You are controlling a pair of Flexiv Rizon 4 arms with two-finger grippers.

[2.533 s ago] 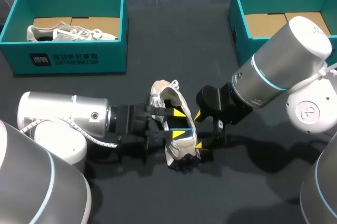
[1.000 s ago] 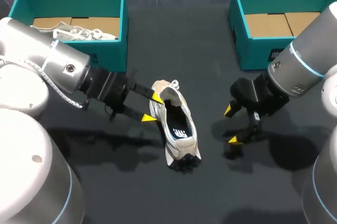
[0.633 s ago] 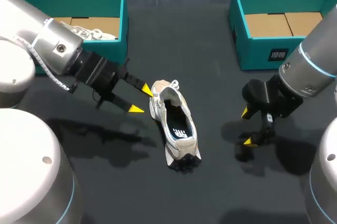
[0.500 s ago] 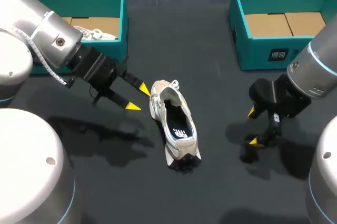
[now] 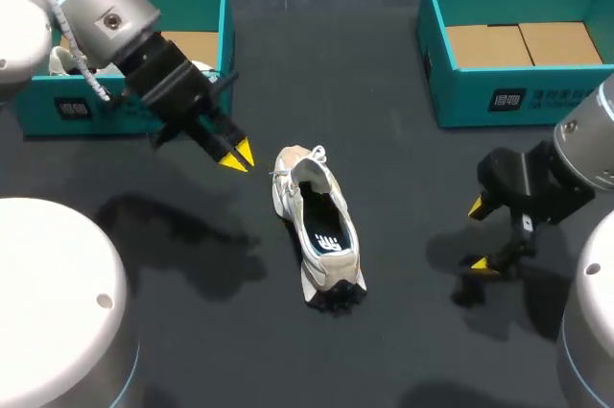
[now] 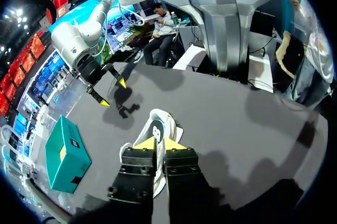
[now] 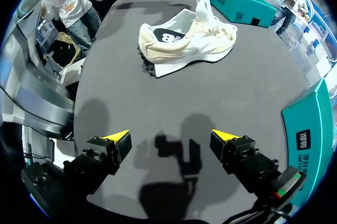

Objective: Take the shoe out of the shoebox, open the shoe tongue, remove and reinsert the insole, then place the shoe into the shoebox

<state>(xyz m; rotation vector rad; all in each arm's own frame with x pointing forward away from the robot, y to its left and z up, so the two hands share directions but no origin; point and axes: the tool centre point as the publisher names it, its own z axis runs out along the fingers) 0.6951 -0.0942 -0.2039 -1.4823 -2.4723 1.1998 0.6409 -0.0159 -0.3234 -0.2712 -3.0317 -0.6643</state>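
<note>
A white and beige shoe point(image 5: 318, 226) lies on its sole in the middle of the black table, its tongue pulled up and a dark insole showing inside. In the left wrist view the shoe point(image 6: 159, 132) is just ahead of the fingers; in the right wrist view the shoe point(image 7: 185, 41) is well ahead. My left gripper point(image 5: 237, 156) hovers up and to the left of the shoe, shut and empty, as the left gripper point(image 6: 159, 143) also shows. Off to the shoe's right, my right gripper point(image 5: 480, 235) stands open and empty, fingers wide in its own view point(image 7: 171, 138).
A teal shoebox point(image 5: 216, 34) at the back left holds a second white shoe, mostly hidden by my left arm. Another teal shoebox point(image 5: 451, 91) at the back right shows only its cardboard floor. My right gripper point(image 6: 109, 91) shows far off in the left wrist view.
My left gripper drew back up-left and shut. My right gripper withdrew to the right, still open. The shoe stayed put.
</note>
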